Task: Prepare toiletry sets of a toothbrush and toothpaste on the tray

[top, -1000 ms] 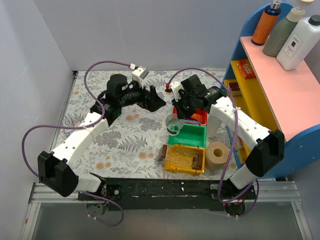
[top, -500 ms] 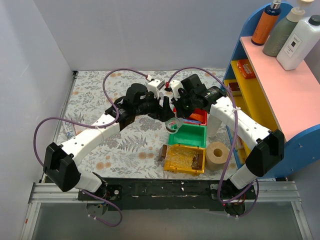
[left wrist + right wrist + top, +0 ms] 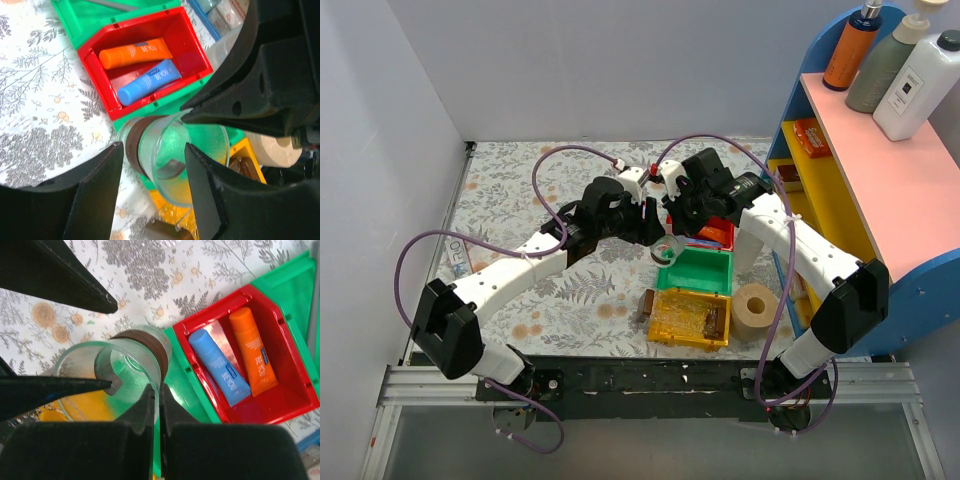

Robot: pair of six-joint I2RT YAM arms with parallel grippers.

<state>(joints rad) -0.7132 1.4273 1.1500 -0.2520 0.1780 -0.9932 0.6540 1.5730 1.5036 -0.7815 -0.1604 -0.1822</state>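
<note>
The blue toothpaste [image 3: 149, 81] lies in a red bin [image 3: 95, 55] beside an orange tube [image 3: 134, 52]; both also show in the right wrist view [image 3: 220, 367]. My right gripper [image 3: 159, 390] is shut on the rim of a clear cup with a brown band [image 3: 125, 365], held above the green bin [image 3: 705, 270]. My left gripper [image 3: 152, 146] is open, one finger inside the cup [image 3: 170, 150] and one outside. The clear tray with brown end pieces [image 3: 647, 303] rests at the yellow bin [image 3: 690, 318]. No toothbrush is clearly visible.
A toilet roll [image 3: 755, 310] stands right of the yellow bin. A blue and pink shelf unit [image 3: 880, 170] with bottles on top stands at the right. The flowered table cloth [image 3: 520, 200] stretches to the left. A white wall closes the back.
My left arm has swung right and brought its open gripper astride the cup's rim. The right gripper has kept its hold on the cup and hardly moved.
</note>
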